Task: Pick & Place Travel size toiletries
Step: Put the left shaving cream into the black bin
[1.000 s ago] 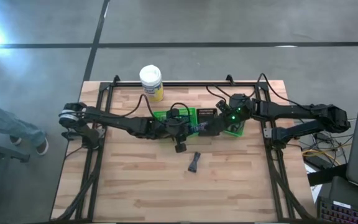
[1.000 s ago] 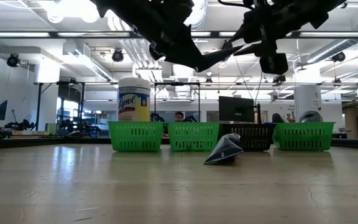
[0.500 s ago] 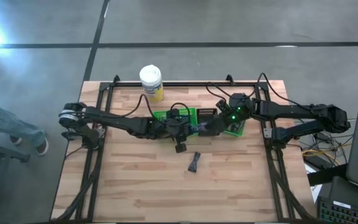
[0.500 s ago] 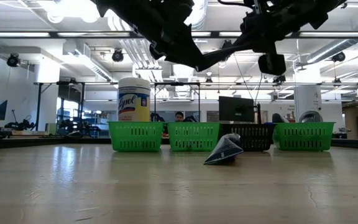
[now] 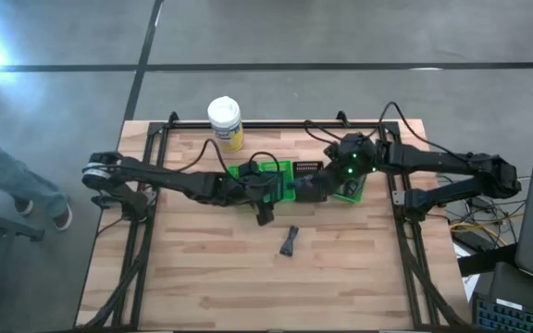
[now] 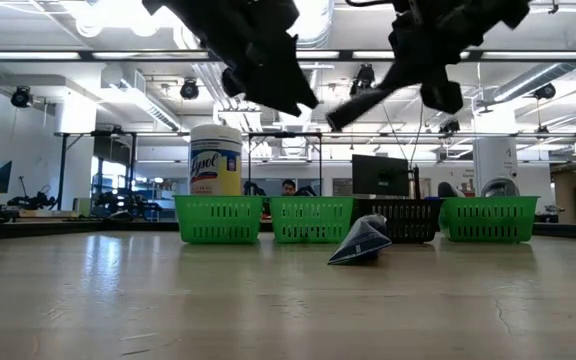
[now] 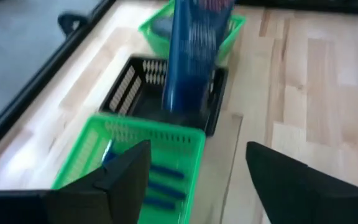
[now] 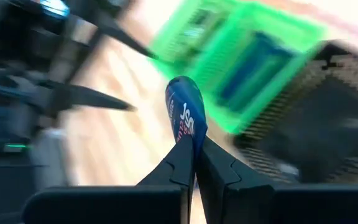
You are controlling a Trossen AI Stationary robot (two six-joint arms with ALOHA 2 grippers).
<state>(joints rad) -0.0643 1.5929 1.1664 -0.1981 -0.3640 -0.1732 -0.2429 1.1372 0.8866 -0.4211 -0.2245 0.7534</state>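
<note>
The right gripper (image 8: 193, 163) pinches a flat blue tube with white lettering (image 8: 186, 118) above the black mesh basket (image 7: 143, 92). The left gripper (image 7: 197, 171) hangs wide and empty. The white-lidded jar (image 6: 215, 165) reads "Lysol".

left pincer (image 7: 197, 180) spread, right pincer (image 8: 194, 158) clamped

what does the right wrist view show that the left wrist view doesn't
Only the right wrist view shows the right gripper, shut on the flat end of a dark blue tube with white lettering, and the left arm's fingers farther off.

Only the left wrist view shows the tube hanging above the black mesh basket.

Both show that tube, a green mesh basket holding blue tubes, the black basket and the wooden table.
</note>
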